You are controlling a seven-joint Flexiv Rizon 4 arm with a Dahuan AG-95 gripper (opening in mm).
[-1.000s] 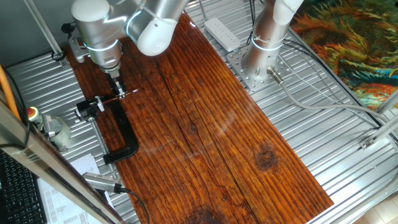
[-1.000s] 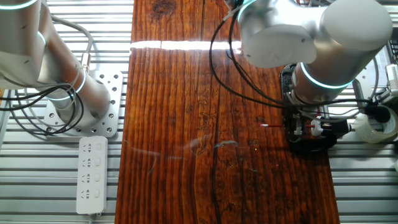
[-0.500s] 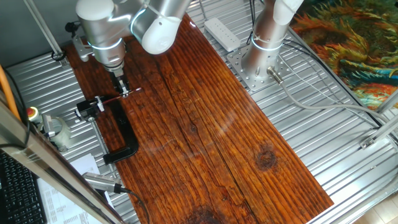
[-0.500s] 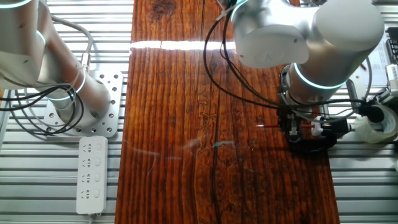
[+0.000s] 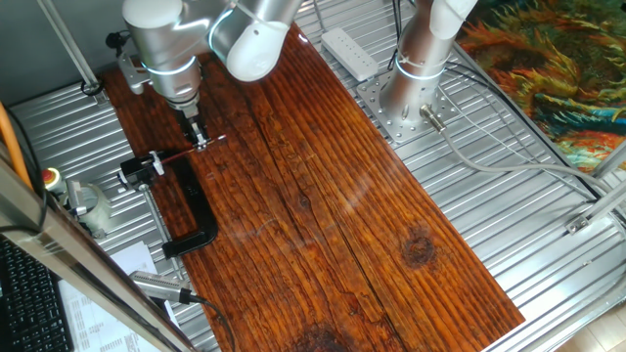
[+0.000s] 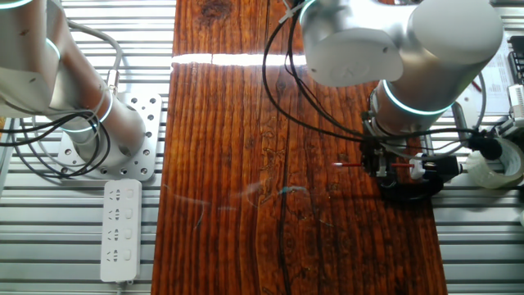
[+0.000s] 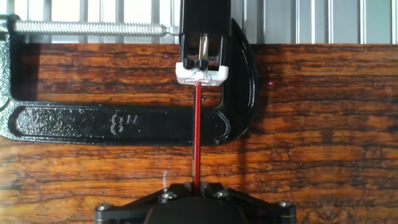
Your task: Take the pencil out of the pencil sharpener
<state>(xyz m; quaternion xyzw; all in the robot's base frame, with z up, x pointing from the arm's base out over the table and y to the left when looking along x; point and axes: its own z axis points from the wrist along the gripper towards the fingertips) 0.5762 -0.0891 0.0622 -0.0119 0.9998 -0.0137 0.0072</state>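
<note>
The pencil (image 7: 196, 134) runs as a thin dark-red line straight up the middle of the hand view, its near end pinched between the gripper (image 7: 196, 186) fingers at the bottom edge, its far end at the mouth of the pencil sharpener (image 7: 200, 62). Whether the tip is still inside or just clear of it I cannot tell. From one fixed view the pencil (image 5: 181, 152) lies level above the board, the gripper (image 5: 200, 140) closed on it near its pale end.

The sharpener is a small black block with a white front, held in the jaw of the big black C-clamp (image 7: 124, 121), whose frame curves round it on the right and crosses under the pencil. The clamp's silver screw (image 7: 87, 27) comes in from the left, its tip close to the sharpener.

On the gripper's side the wooden board (image 5: 323, 205) lies broad and bare, with plenty of open room along the pencil's line. Behind the sharpener the board ends at once, and ribbed metal table (image 5: 548, 244) begins.

In the other fixed view the arm's bulky wrist (image 6: 409, 61) hides most of the clamp (image 6: 405, 192). Well apart, beyond the board, stand a second arm's base (image 6: 106, 135) and a white power strip (image 6: 119, 229).
</note>
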